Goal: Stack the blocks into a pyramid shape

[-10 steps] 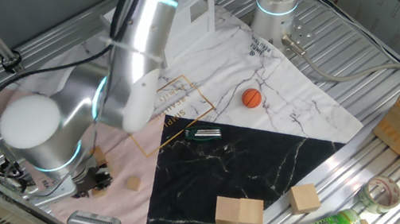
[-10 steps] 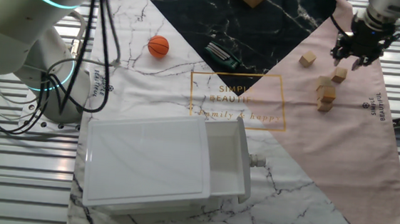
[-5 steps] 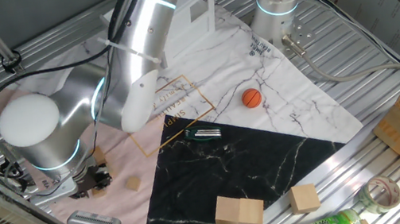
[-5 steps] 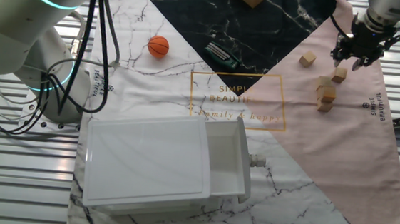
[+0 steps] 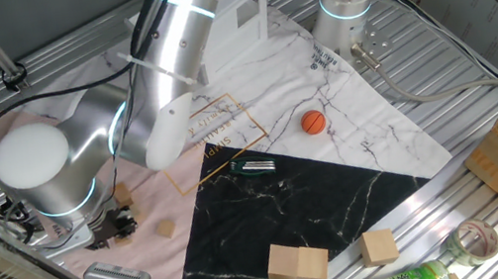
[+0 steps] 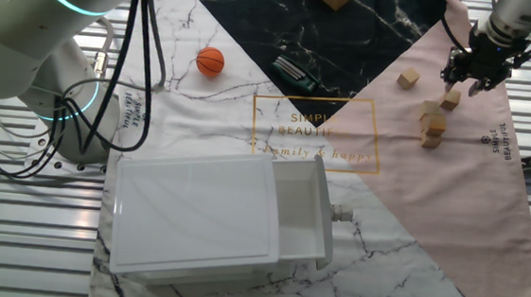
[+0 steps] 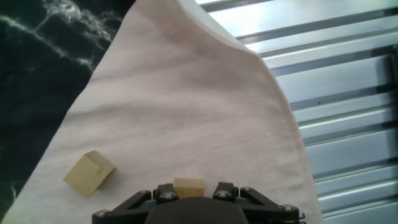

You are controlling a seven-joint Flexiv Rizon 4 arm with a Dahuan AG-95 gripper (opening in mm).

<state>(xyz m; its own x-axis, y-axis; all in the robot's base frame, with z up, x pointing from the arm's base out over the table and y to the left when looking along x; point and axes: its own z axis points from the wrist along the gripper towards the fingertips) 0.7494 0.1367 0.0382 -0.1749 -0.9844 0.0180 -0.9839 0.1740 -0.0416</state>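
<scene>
Your tool [image 6: 472, 74] hangs low over the pink cloth [image 6: 462, 183] on the desk, not yet closed on one small block [image 7: 188, 187] that shows between the fingers in the hand view. A loose block [image 6: 408, 79] lies just beside it toward the black mat, and the partial stack [image 6: 432, 124] sits near, closer to the white drawer unit [image 6: 212, 220]; you cannot count its cubes reliably from these views. Once you have gripped the block, lift straight up before you travel, so the held block clears the neighbours. Approach the stack from above, centre the block over the seam between two lower cubes, keep its faces square, lower slowly and release only after contact.
</scene>
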